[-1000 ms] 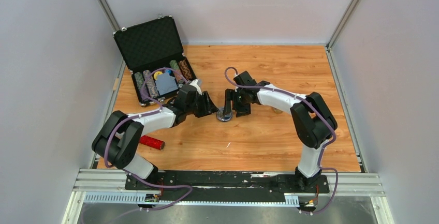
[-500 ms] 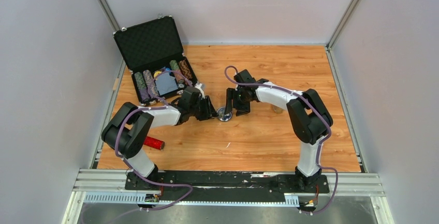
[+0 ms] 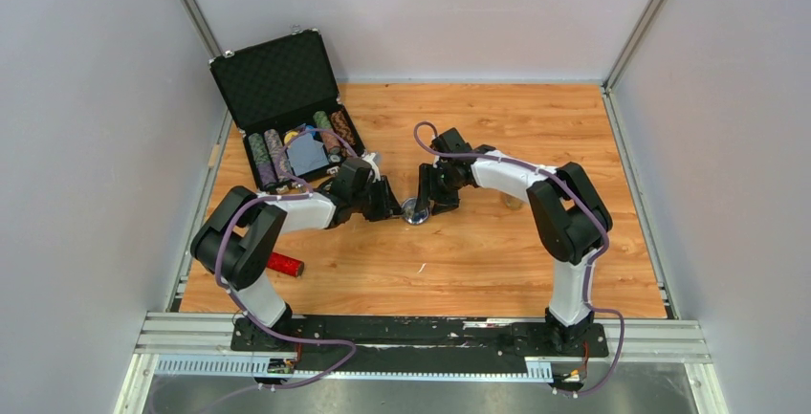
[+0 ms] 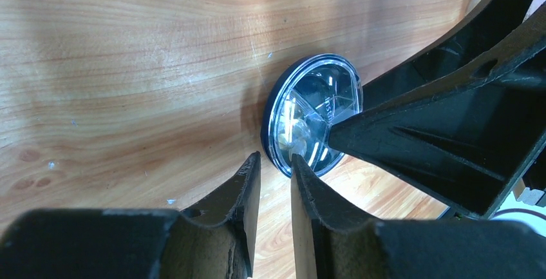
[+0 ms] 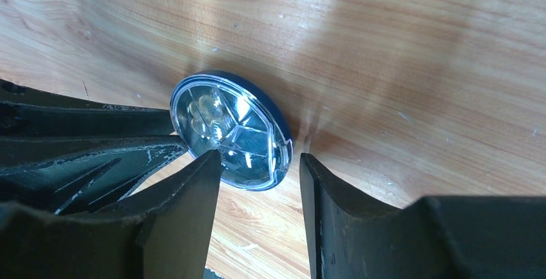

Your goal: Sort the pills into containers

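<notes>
Your left gripper (image 4: 273,163), barely parted, and right gripper (image 5: 257,163), half open, both empty, crowd the dish (image 5: 230,131) just ahead of them; any advance risks a clash or skidding it across the surface (image 5: 386,47).

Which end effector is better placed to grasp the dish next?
Right, likely: the right end effector is open with the dish just beyond its gap; the left end effector is almost closed, tips beside the rim.
</notes>
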`<state>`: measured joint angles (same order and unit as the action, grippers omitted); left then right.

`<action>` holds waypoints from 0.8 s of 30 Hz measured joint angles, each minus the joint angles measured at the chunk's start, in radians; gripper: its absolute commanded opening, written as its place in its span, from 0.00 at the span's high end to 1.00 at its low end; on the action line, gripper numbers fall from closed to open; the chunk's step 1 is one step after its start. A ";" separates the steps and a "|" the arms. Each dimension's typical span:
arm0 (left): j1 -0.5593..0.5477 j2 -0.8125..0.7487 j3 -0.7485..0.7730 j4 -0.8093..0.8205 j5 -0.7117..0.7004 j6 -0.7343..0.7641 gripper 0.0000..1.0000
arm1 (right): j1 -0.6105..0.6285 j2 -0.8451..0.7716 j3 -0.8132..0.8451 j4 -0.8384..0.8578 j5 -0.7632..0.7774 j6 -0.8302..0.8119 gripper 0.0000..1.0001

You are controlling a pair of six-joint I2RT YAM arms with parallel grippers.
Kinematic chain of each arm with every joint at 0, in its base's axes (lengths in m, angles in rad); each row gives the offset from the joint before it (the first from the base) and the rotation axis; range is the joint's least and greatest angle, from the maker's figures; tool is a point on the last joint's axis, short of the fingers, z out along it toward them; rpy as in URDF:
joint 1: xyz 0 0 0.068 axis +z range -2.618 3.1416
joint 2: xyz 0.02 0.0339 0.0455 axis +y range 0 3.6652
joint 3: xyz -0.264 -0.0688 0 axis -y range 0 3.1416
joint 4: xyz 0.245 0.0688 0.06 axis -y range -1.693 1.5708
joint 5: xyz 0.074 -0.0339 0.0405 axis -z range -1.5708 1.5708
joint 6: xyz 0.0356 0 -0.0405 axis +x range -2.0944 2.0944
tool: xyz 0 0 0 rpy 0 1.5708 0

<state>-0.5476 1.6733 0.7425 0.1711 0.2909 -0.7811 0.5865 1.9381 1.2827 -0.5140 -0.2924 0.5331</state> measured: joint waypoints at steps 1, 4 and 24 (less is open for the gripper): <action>0.000 0.000 0.001 -0.002 0.000 0.001 0.69 | 0.000 0.002 0.002 0.000 -0.003 0.000 0.51; 0.000 0.000 0.004 -0.007 -0.001 0.003 0.67 | 0.000 0.003 0.003 -0.002 -0.004 0.000 0.48; 0.000 -0.371 0.293 -0.436 -0.344 0.226 0.00 | -0.159 -0.282 0.143 -0.208 0.208 -0.024 0.21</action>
<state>-0.5472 1.3025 1.0351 -0.2646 -0.0532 -0.5549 0.4278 1.6562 1.4261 -0.7216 -0.0845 0.5095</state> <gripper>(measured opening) 0.978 0.703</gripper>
